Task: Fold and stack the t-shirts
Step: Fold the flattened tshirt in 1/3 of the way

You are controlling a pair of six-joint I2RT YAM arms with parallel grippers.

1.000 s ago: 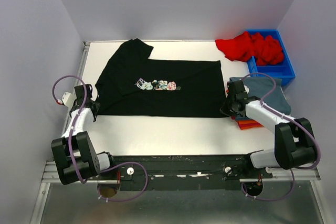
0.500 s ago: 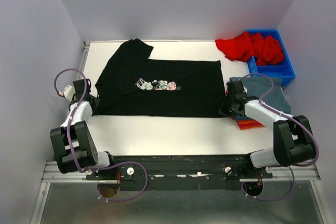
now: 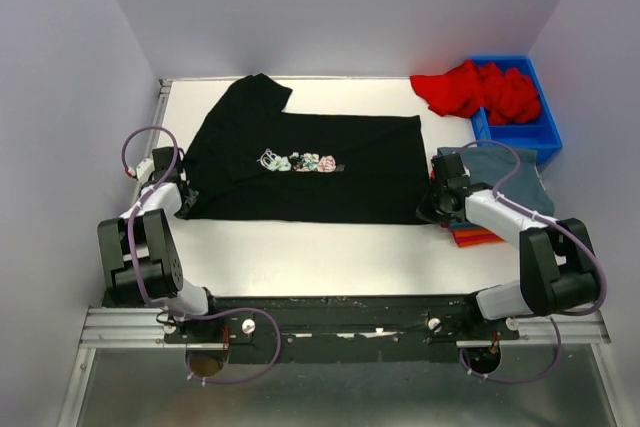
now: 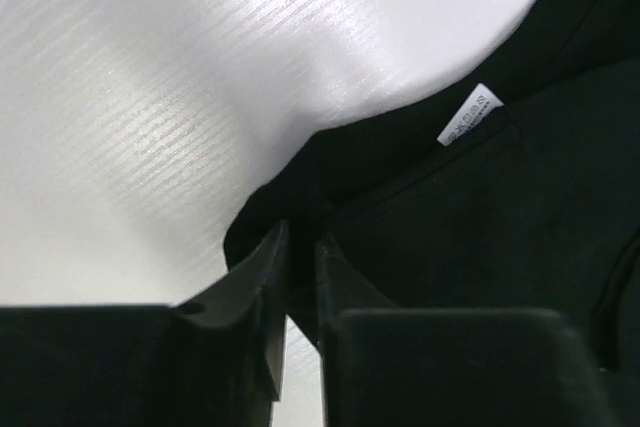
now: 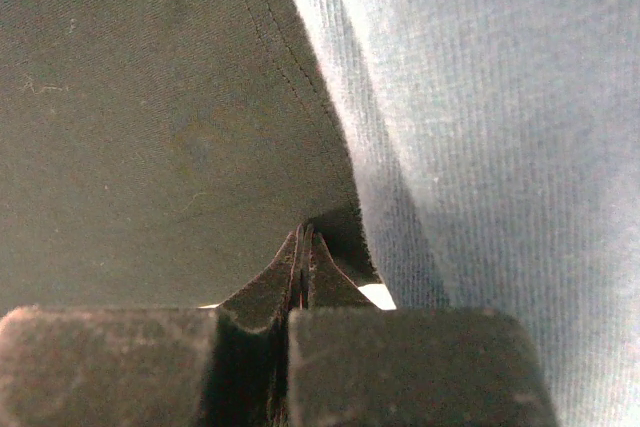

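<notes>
A black t-shirt (image 3: 310, 162) with a small chest print lies spread flat on the white table. Its near left corner (image 4: 265, 232) sits between the fingers of my left gripper (image 3: 185, 197) (image 4: 300, 239). Those jaws stand a narrow gap apart, with table showing through lower down. My right gripper (image 3: 431, 209) (image 5: 303, 235) is shut on the black tee's near right corner (image 5: 340, 222). A slate-blue tee (image 3: 515, 172) (image 5: 500, 127) lies folded over an orange one (image 3: 476, 238) beside the right arm. A red tee (image 3: 475, 87) spills from the bin.
A blue plastic bin (image 3: 540, 132) stands at the back right corner. Grey walls close in the table (image 3: 300, 257) on three sides. A white care label (image 4: 470, 114) shows inside the black tee near the left gripper.
My left arm has dipped slightly at the black tee's near left corner and its jaws have narrowed around it. The right arm has stayed put.
</notes>
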